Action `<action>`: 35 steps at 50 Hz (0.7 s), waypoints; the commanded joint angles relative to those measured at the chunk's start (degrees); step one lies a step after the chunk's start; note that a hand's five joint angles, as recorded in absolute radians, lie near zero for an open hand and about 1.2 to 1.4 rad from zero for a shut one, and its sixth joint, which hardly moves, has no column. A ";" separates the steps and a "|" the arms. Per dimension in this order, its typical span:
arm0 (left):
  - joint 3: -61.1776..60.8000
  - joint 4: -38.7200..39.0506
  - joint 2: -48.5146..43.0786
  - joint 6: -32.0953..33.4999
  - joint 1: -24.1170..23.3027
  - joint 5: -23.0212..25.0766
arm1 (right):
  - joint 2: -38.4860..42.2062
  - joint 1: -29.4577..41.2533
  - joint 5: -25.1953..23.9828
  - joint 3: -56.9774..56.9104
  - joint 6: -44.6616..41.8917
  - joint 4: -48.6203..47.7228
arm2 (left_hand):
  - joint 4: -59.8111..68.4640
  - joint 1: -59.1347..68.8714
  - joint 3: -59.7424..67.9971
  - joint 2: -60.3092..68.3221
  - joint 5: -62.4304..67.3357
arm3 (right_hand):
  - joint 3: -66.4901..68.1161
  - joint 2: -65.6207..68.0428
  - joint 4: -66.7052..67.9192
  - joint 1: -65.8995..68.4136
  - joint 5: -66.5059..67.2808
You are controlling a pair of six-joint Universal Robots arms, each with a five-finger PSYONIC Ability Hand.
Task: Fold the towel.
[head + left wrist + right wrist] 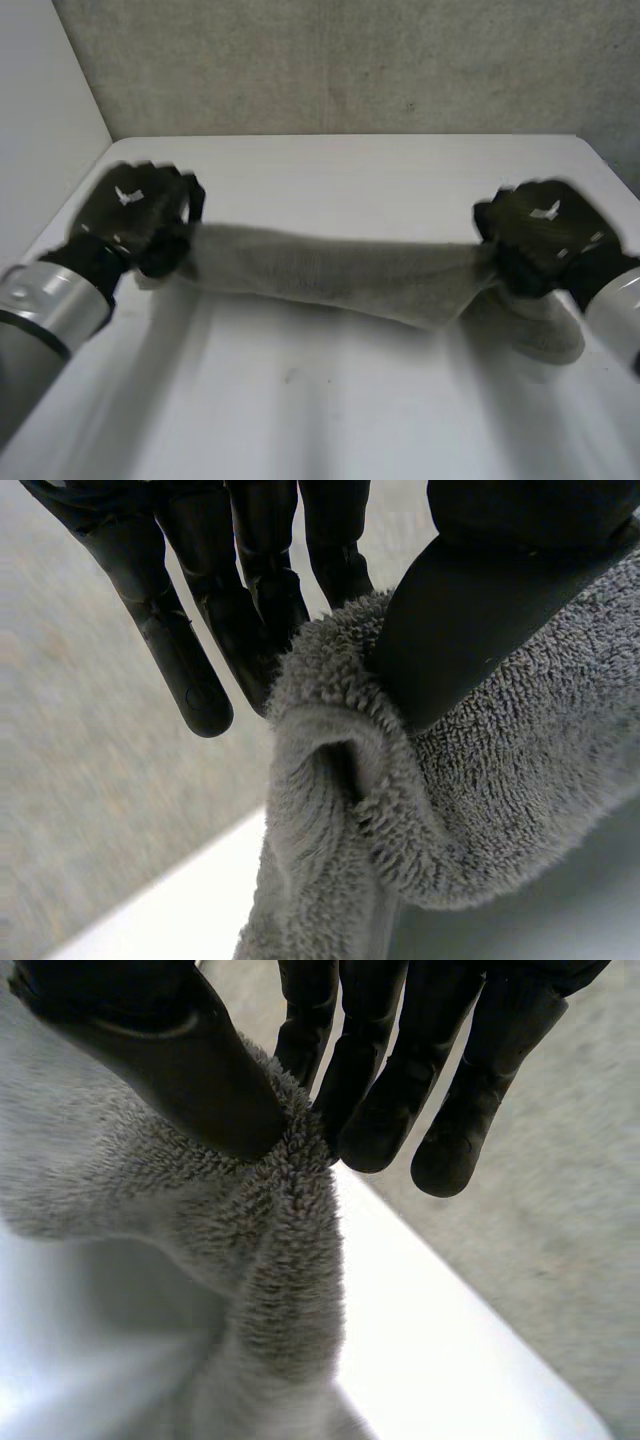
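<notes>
Over desk (330, 400), towel (330, 270) hung stretched from left hand (135, 215), pinched on one end, to right hand (545, 235), pinched on other end. Wall (350, 60) rose behind desk.

We see a white desk (330, 410) with a smooth, slightly glossy top. Behind its far edge stands a grey, speckled wall (350, 60) that runs most of the width of the head view. At the left a plain white panel (40, 110) meets that wall in a corner. In the wrist views the desk's edge borders a grey speckled surface (560, 1260). The light is soft and even.
</notes>
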 commanded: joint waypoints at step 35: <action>57.69 -10.18 -25.88 -13.86 -0.37 -5.39 | 27.25 4.98 8.20 -52.44 0.38 -10.78 | 10.28 13.51 10.38 10.34 11.89 | 3.41 4.34 3.19 4.16 3.33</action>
